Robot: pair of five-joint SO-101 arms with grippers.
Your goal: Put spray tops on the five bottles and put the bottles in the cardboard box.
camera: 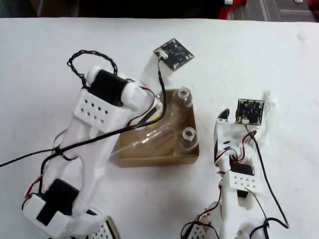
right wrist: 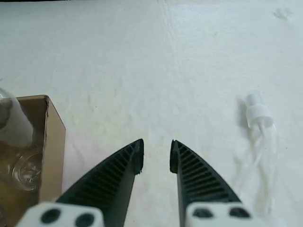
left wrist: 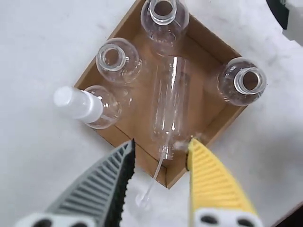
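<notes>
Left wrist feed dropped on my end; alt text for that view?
The cardboard box holds five clear bottles: one under a white spray top, three upright and uncapped, and one lying on its side in the middle. The left gripper hangs open over one corner of the box.

Spread pincer (left wrist: 161, 142) hovers over bottles (left wrist: 170, 99) in cardboard box (left wrist: 135, 125).

Table (camera: 259, 55) with cardboard box (camera: 158, 160), spray top (right wrist: 258, 113)

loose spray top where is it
The spray top lies on the table in the right wrist view, beyond the right gripper, away from the cardboard box.
</notes>
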